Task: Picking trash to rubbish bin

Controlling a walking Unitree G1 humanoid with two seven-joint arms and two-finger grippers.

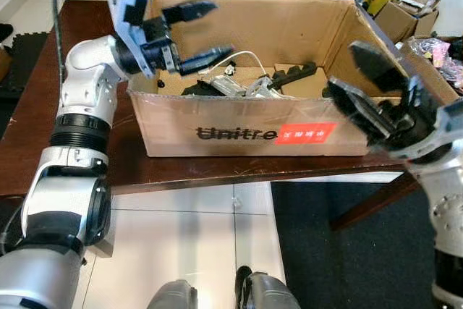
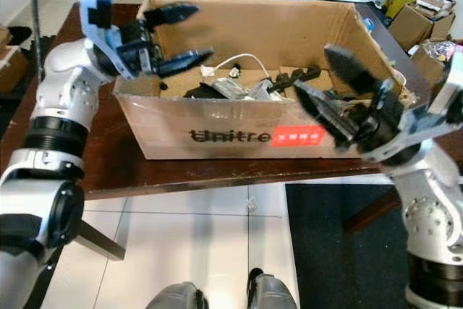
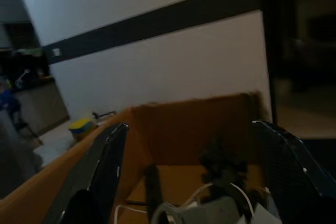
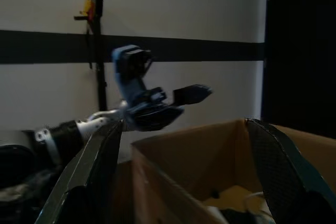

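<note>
Tiled floor is seen nearest. At 3 o'clock, the right gripper [image 1: 362, 81] is held spread wide and empty at the near right corner of the cardboard box [image 1: 239, 132], which rests on the dark table [image 1: 32, 113]. At 10 o'clock, the left gripper [image 1: 197, 32] is held wide and empty over the box's left end. Inside, black and grey trash [image 1: 249, 85] with a white cable [image 1: 242, 56] is judged light, stiff and tangled; a grasp on a rigid black piece is advised.
</note>
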